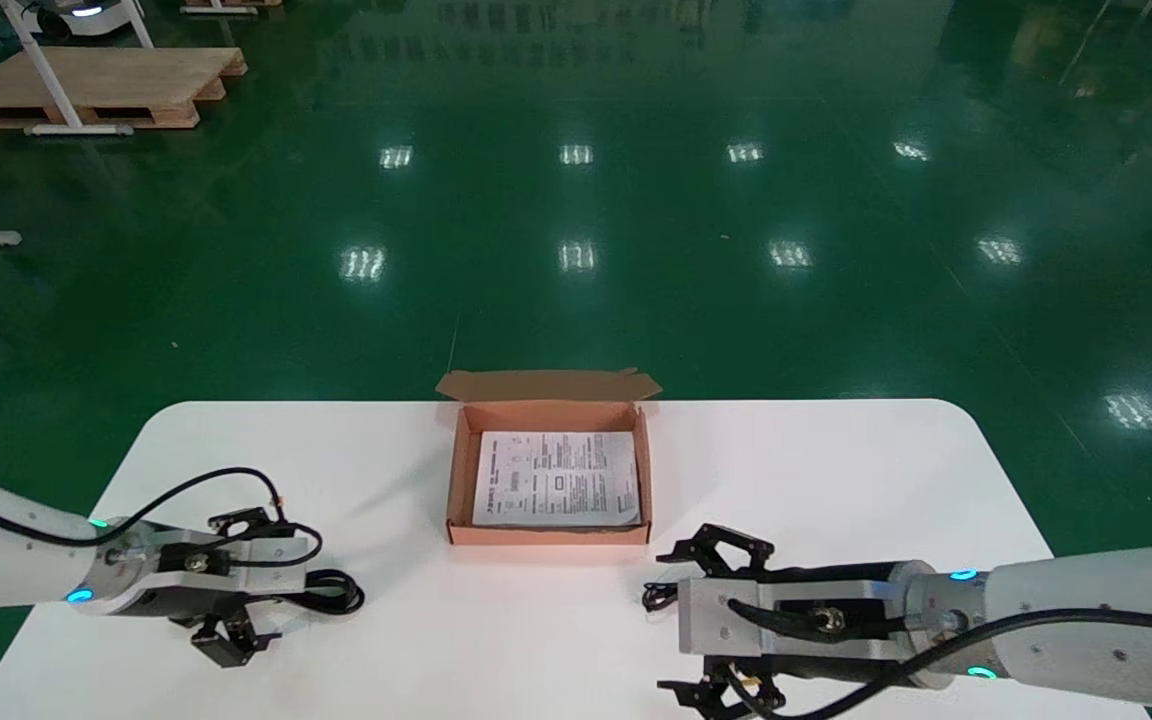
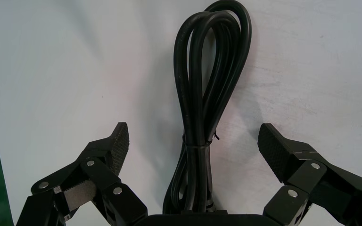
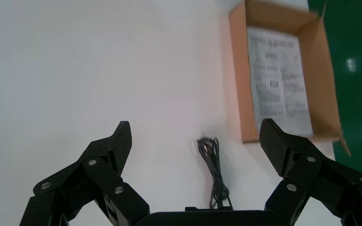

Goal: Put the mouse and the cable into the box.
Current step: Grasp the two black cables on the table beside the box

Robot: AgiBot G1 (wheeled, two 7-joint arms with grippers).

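Found the left claw (image 2: 193, 136) released and spread wide, gripping nothing, poised low over the cable (image 2: 212, 70) on the white bench (image 1: 836, 480). Saw that bundle lying straight along the claw's midline, long axis from under the palm out past the fingertips, folded loops ahead, tied waist level with the two pads (image 2: 120, 146), one pad well clear on either side. Judged the closing stroke set to cross the bundle square on; reckoned on a short descent and a squeeze near the tie, with no turn of the wrist. Could not tell pad contact with the bench. Placed the box (image 1: 456, 480) ahead of that claw and off beyond its farther finger, well apart, open, a printed sheet (image 1: 556, 478) flat on its floor. Found the right claw (image 3: 195, 131) equally released, wide open and empty, a thin black cord (image 3: 213, 165) lying between its fingers along the midline and vanishing back under the palm, the box near, ahead and beyond its farther finger. Could not make out the mouse itself anywhere; guessed it hidden beneath that claw's body, at the cord's near end. Reckoned the left claw much the nearer to the cable, the right the nearer to the box.
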